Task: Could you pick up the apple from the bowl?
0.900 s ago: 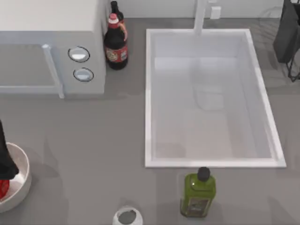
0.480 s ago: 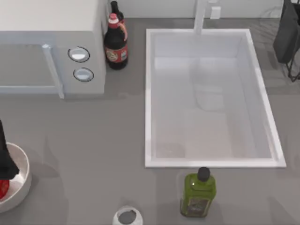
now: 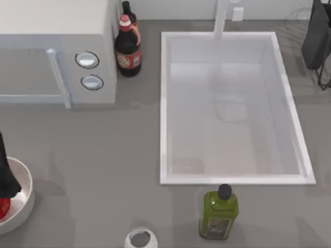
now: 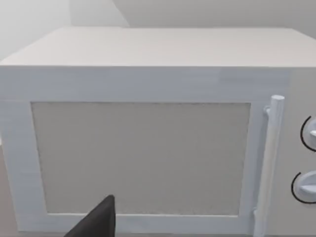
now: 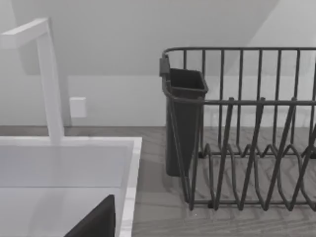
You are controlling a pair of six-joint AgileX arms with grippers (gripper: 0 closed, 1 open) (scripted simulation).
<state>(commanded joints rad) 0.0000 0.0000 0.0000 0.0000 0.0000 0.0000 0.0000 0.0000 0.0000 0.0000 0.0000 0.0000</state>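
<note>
At the bench's left edge, toward the front corner, sits the bowl, cut off by the edge of the top view. The apple lies inside it as a sliver of red against the inner wall. The left gripper hangs dark right over the bowl, its lower end just above the apple and seemingly touching it. I cannot tell how far its pincer is spread or whether it has hold of the fruit.

Behind that, in the rear left corner, stands a white microwave with two round dials. The left wrist view looks straight at its door and handle, with one dark finger of the gripper in the foreground.

Just beside the microwave is a dark bottle with a red cap. At the front edge stands a small white jar, and near it a green bottle, just in front of the sink, which takes up the middle right of the bench. A tap rises at its rear rim.

The right arm is parked out of the top view, in front of a dark wire dish rack at the rear right corner. Its pincer's spread I cannot tell either.
</note>
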